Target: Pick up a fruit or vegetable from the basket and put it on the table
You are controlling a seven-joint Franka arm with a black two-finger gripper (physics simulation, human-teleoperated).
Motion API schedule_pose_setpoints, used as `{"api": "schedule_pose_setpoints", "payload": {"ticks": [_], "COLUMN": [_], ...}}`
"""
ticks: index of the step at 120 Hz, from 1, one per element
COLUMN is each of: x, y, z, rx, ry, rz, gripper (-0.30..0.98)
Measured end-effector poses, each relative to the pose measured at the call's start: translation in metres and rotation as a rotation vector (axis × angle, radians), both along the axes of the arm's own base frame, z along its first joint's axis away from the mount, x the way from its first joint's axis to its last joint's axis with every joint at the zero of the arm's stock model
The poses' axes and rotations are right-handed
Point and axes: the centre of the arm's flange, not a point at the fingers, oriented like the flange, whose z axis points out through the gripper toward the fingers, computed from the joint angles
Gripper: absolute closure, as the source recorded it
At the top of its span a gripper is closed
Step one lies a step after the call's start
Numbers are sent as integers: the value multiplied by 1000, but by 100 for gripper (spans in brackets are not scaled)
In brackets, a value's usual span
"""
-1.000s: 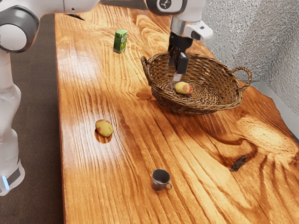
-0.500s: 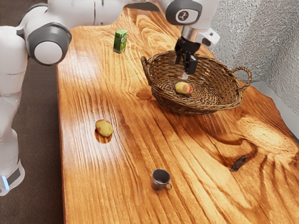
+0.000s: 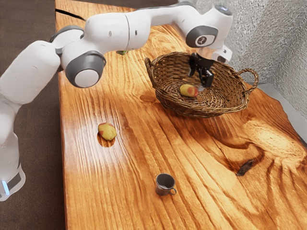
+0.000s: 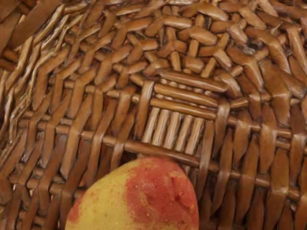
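My gripper reaches down into the wicker basket, its fingers apart. A yellow-and-red fruit lies on the basket's floor, just below the fingers and a little toward the exterior view's left; whether a fingertip touches it I cannot tell. In the wrist view, the same fruit is large and close under the hand, its red end showing against the woven basket. A second yellow-and-red fruit rests on the wooden table, outside the basket.
The basket's rim and two looped handles surround the hand's working space. A small metal mug stands near the exterior view's bottom. My forearm covers most of a green carton. A rough grey wall rises behind the basket.
My hand has moved lower into the basket and toward the exterior view's right, with the arm stretching out over the table. The fruits and basket have stayed put.
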Motion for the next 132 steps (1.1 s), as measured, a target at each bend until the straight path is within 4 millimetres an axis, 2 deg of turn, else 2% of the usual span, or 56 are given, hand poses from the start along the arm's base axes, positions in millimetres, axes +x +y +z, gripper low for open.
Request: {"api": "schedule_pose_setpoints", "payload": {"ticks": [6, 18, 26, 39, 59, 100, 117, 128, 132], "x": [1, 0, 0, 2, 4, 4, 1, -1, -2], "y": [2, 24, 29, 30, 24, 27, 45, 49, 47], "z": [-3, -14, -22, -36, -45, -52, -48, -40, -27], "rx": [-9, -57, -72, -84, -95, -95, -92, -86, -83], "ry": [4, 27, 45, 74, 96, 111, 110, 106, 89], "rz": [2, 25, 30, 27, 11, 5, 28, 32, 29], "gripper": [0, 0, 0, 0, 0, 1, 25, 32, 34]}}
